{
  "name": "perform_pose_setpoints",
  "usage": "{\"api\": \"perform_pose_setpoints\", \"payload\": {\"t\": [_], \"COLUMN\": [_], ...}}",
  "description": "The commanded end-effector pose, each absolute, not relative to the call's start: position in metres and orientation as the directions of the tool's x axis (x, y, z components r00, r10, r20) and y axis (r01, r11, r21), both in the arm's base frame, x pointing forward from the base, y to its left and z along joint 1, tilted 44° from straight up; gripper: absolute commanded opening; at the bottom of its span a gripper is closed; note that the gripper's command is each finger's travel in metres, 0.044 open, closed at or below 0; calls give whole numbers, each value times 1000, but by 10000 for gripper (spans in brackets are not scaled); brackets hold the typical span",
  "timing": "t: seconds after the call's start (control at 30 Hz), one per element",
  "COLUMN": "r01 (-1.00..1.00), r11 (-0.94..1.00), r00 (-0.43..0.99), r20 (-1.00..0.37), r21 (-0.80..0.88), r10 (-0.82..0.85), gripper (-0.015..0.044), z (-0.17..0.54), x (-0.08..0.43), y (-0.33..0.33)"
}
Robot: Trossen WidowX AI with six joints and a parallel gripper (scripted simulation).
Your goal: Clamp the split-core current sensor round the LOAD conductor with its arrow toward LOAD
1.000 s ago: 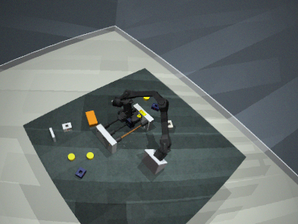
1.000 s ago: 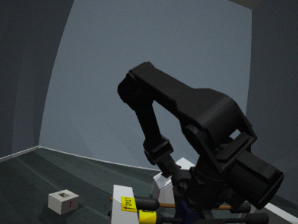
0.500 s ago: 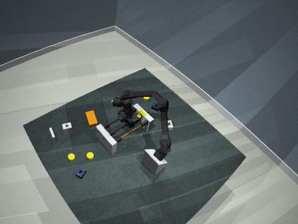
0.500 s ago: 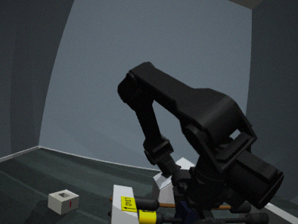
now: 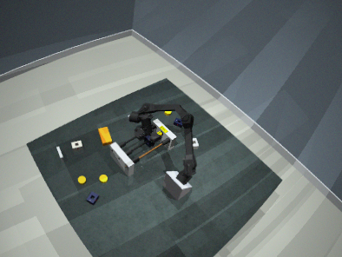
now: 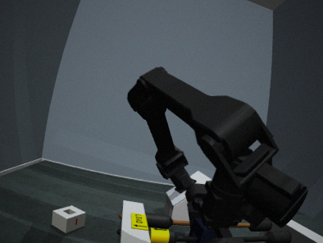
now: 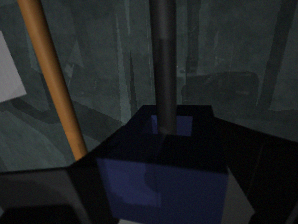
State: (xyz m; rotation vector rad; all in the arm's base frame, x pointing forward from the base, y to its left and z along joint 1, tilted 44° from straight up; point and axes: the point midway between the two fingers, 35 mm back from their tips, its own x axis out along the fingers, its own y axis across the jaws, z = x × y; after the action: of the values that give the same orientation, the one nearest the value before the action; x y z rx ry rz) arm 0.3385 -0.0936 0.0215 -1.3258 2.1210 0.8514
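The dark blue sensor (image 5: 145, 139) (image 6: 200, 231) (image 7: 165, 187) sits round a dark grey conductor (image 7: 165, 60), which passes through its square opening in the wrist view. My gripper (image 7: 167, 126) is shut on the sensor, with a dark finger part at either side. The sensor's arrow and latch cannot be made out. A yellow label (image 5: 163, 129) (image 6: 139, 221) with black lettering and an arrow is on the far white end block (image 5: 171, 134) (image 6: 129, 236). A yellow sleeve (image 6: 160, 235) shows beside that block. The bare orange conductor (image 5: 149, 151) (image 7: 55, 85) runs alongside, outside the sensor.
The near white end block (image 5: 122, 159) carries the other conductor ends. An orange box (image 5: 104, 135), a white holed block (image 5: 76, 144), yellow discs (image 5: 82, 180) (image 5: 103, 178) and a blue holed block (image 5: 90, 198) lie around it. Another white holed block (image 5: 195, 143) (image 6: 67, 220) stands beyond the fixture.
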Motion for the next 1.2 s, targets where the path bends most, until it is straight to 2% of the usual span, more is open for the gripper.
{"api": "perform_pose_setpoints", "payload": {"t": [0.0,0.23,1.17], "r01": [-910,-910,-910], "r11": [332,332,332], "r00": [-407,-407,-407], "r20": [-687,-687,-687], "r21": [248,248,248], "r10": [-602,-602,-602], "gripper": [79,262,262], "z": [21,21,21], "x": [338,338,338], "y": [-94,-94,-94]}}
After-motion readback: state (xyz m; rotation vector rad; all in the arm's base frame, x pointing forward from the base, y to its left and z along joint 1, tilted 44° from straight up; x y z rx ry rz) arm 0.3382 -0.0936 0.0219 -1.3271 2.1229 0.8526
